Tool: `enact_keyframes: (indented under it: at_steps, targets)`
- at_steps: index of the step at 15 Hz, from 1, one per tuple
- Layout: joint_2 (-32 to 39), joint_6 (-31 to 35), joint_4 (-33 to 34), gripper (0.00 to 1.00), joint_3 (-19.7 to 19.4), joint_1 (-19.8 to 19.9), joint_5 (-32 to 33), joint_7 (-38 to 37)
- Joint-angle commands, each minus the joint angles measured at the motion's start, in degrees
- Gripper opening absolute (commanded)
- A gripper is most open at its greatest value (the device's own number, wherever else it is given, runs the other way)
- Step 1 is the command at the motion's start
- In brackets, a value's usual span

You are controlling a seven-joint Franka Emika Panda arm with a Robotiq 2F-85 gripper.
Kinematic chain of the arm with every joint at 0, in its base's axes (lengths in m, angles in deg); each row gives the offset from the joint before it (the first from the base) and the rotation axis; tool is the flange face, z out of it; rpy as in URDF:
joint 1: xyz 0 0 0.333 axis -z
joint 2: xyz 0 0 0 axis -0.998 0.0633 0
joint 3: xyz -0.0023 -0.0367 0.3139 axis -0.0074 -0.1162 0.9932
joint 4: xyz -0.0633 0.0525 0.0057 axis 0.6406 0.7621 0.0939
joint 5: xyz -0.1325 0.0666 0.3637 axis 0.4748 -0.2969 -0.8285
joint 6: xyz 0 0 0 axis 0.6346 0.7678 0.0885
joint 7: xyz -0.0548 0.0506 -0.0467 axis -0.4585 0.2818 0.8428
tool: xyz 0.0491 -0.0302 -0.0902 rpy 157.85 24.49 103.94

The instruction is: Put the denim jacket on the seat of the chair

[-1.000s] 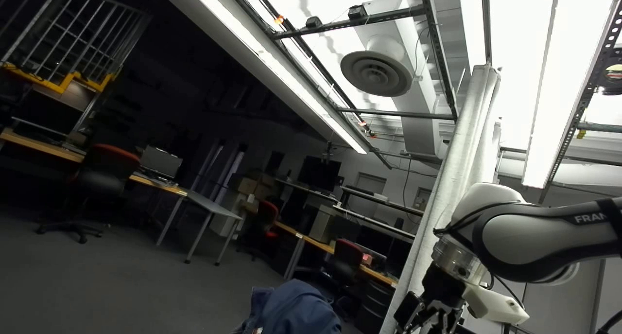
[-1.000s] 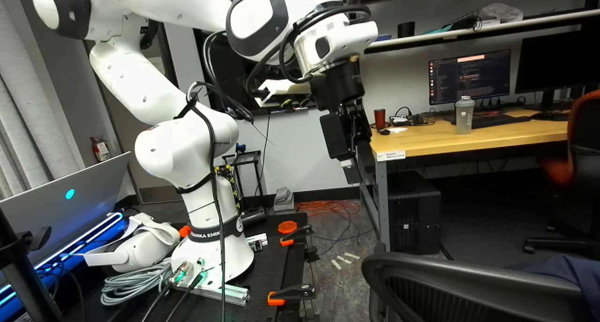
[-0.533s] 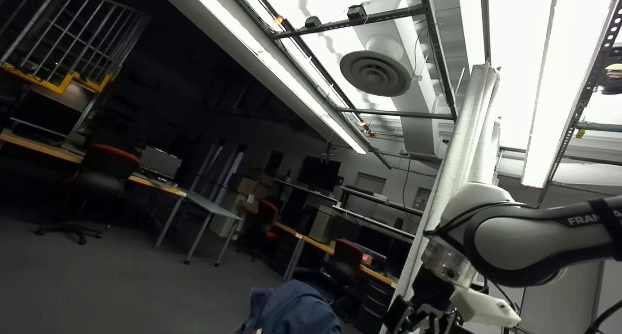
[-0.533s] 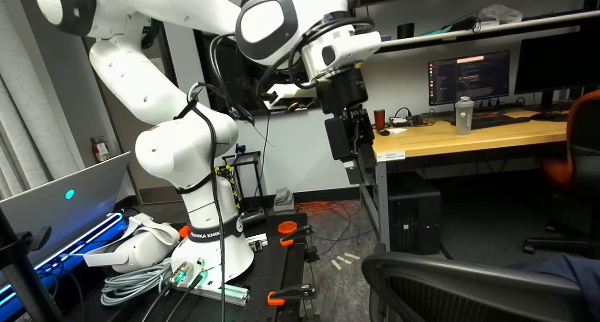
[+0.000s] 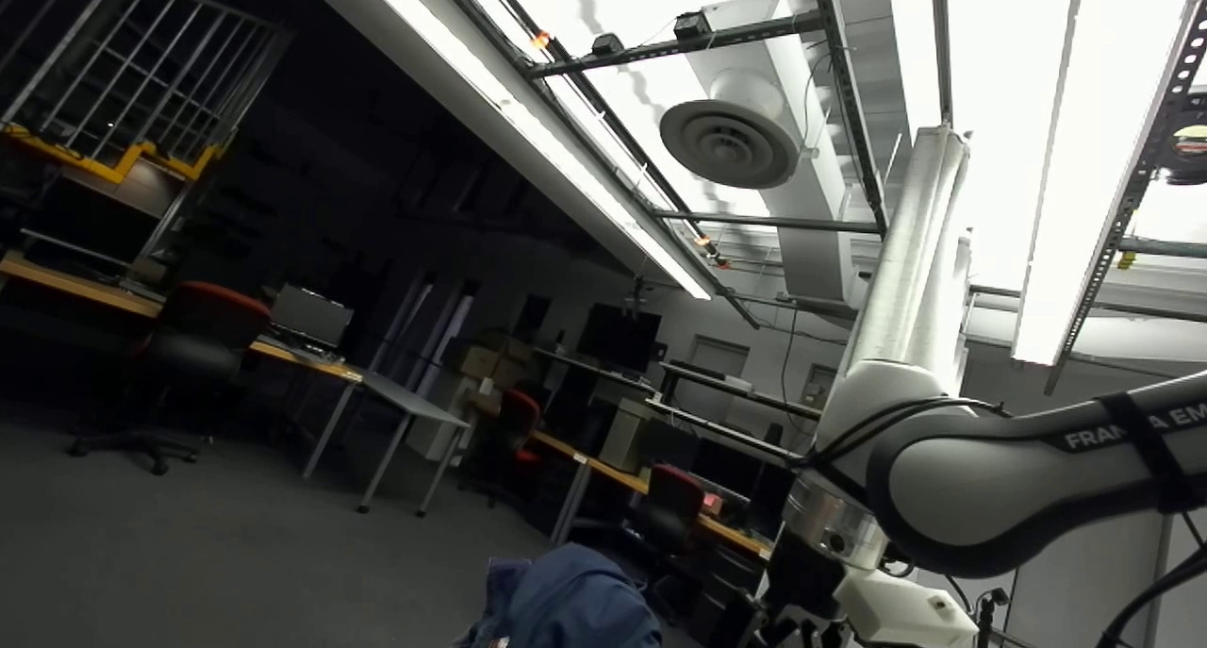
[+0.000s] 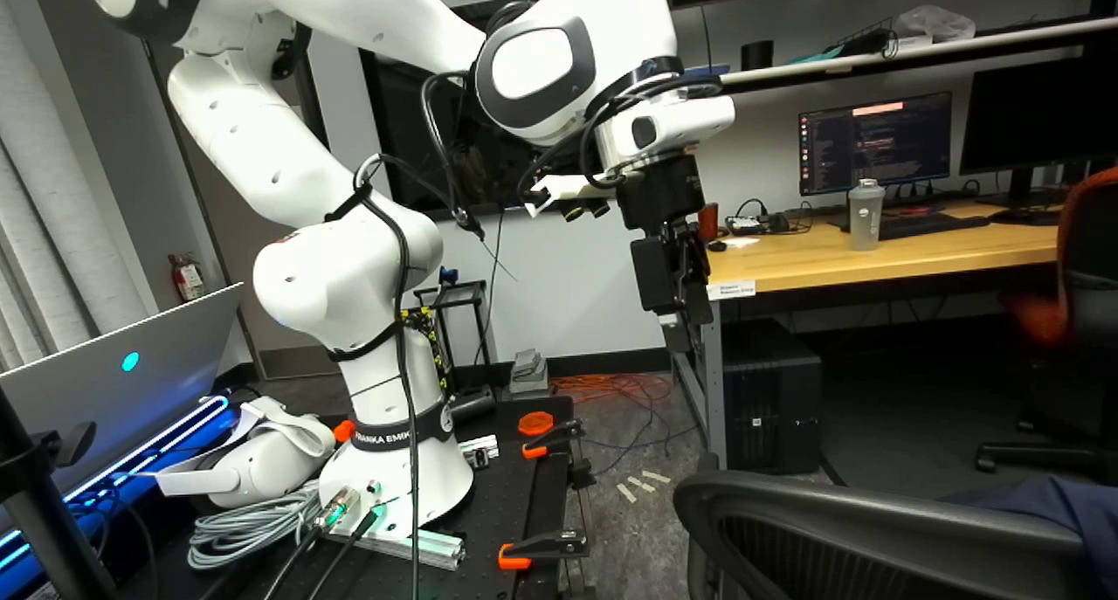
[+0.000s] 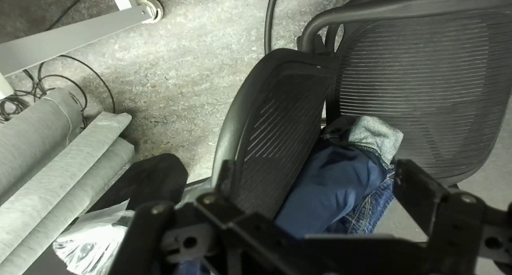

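The denim jacket (image 7: 332,179) is a rumpled blue heap with a pale grey flap and a stitched denim edge. In the wrist view it lies along the narrower mesh panel of the black chair (image 7: 280,139) and overlaps a corner of the wider mesh panel, which looks like the seat. The jacket also shows in both exterior views (image 5: 575,601) (image 6: 1048,500), partly cut off by the frame or behind the chair back (image 6: 873,530). My gripper (image 7: 316,171) is open and empty, its fingertips on either side of the jacket in the wrist view. In an exterior view the gripper (image 6: 688,334) is in the air, apart from the chair.
A wooden desk (image 6: 873,255) with a bottle (image 6: 865,216) and monitors stands behind the gripper. A black computer tower (image 6: 769,399) is under it. Grey rolls (image 7: 60,179), clear plastic (image 7: 94,243) and a wheeled metal leg (image 7: 80,37) lie beside the chair.
The arm and gripper have moved lower, rightward in the exterior view with the robot base and leftward in the exterior view with the ceiling. The jacket and chair have not moved.
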Motion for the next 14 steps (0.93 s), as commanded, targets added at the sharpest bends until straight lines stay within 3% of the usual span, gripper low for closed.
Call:
enact_keyframes:
  at_steps: [1,14]
  targets:
    - [-0.05,-0.21,0.11,1.00,-0.05,-0.05,-0.02,0.04]
    - [-0.06,0.86,0.25,1.00,1.99,1.78,1.72,-5.40]
